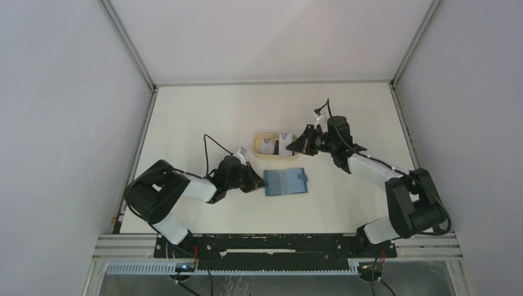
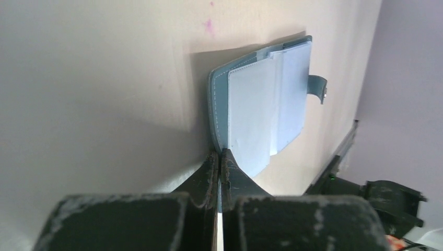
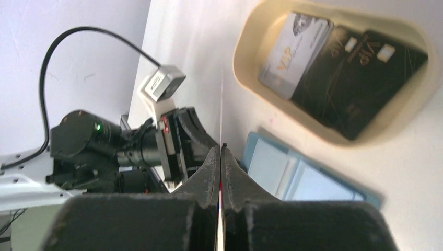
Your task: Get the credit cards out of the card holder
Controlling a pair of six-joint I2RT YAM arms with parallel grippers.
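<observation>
Left claw (image 1: 259,183), pressed together, at nine o'clock of the open teal-blue folding card holder (image 1: 285,182). Twelve o'clock of that: tan oval tray (image 1: 259,141) holding white and black credit cards (image 3: 295,53). Right claw (image 1: 288,150), pressed together, at the tray's three o'clock.

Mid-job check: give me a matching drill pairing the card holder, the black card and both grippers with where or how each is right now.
Things:
1. card holder
2. black card
3. left gripper
4. right gripper

Place or state:
A. shut, near the tray
B. lying open, pockets up
C. inside the tray
D. shut, at the holder's edge

Pairs: 1-B, 2-C, 3-D, 4-A
</observation>
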